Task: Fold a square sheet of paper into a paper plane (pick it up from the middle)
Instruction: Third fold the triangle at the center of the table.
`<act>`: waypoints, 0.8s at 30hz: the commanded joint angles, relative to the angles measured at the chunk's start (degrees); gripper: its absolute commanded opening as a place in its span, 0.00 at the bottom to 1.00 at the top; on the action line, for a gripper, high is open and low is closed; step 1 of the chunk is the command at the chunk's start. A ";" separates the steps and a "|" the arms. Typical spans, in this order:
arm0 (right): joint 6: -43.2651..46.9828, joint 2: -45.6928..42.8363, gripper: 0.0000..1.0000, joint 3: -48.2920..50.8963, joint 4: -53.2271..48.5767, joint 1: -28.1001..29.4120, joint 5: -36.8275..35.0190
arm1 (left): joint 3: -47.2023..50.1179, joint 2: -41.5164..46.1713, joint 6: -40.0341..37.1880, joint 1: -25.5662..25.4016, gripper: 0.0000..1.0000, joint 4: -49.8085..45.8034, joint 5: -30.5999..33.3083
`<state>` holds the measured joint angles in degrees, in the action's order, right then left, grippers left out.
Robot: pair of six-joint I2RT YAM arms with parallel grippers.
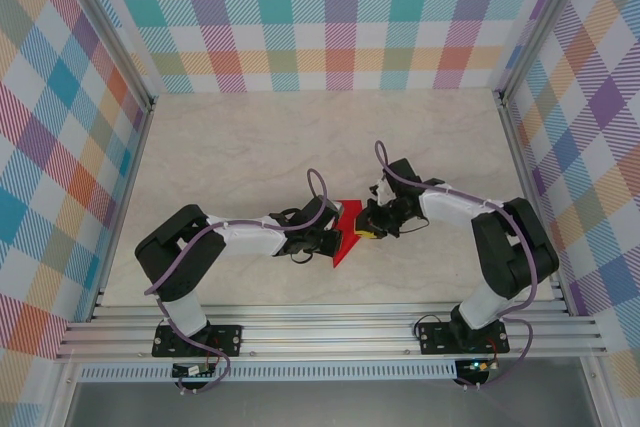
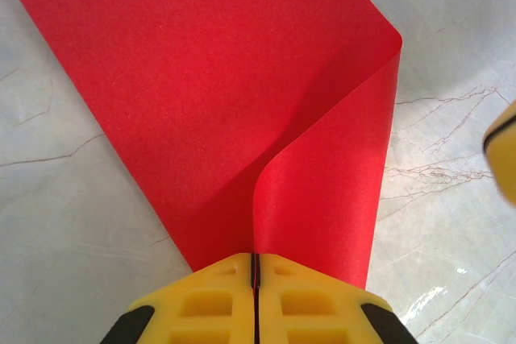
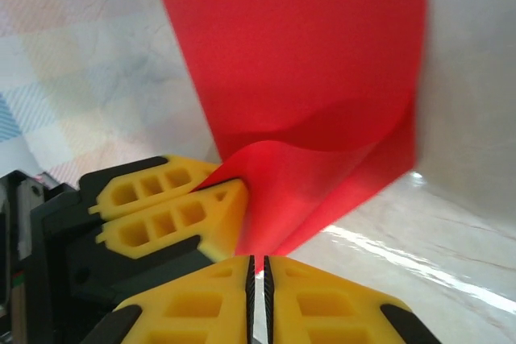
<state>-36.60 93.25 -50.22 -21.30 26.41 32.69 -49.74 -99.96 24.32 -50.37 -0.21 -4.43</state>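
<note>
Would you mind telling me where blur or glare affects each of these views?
Top external: evenly lit and sharp. Left wrist: red paper crisp, faint glare on the table at lower right. Right wrist: the paper's right edge is smeared, with a bright glare streak on the table beside it.

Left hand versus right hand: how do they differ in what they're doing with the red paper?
The left hand comes at the red paper from the left, the right hand from the right. The left hand grips a broad, curled stretch of the sheet; the right hand is slightly open near a narrow, tapering tip. Only the left is shut on it, the two close together.
</note>
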 commanded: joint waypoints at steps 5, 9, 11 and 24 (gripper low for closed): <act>-3.76 3.21 0.14 0.32 7.38 1.28 4.95 | 0.08 -1.11 -1.31 0.61 0.07 -1.13 -0.26; -3.13 5.51 0.14 -0.68 6.10 1.57 3.27 | 0.08 -1.13 -1.35 0.64 0.07 -1.15 -0.36; -3.08 6.66 0.13 -0.89 6.20 1.67 3.08 | 0.08 -1.15 -1.33 0.61 0.07 -1.11 -0.49; -1.72 8.94 0.14 -3.60 2.77 2.68 0.57 | -0.49 -1.61 -1.77 0.60 0.07 -2.22 -0.72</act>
<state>-39.18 100.73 -52.88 -16.58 28.62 34.48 -49.74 -100.03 23.31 -50.30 -0.23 -4.64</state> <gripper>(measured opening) 0.137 0.074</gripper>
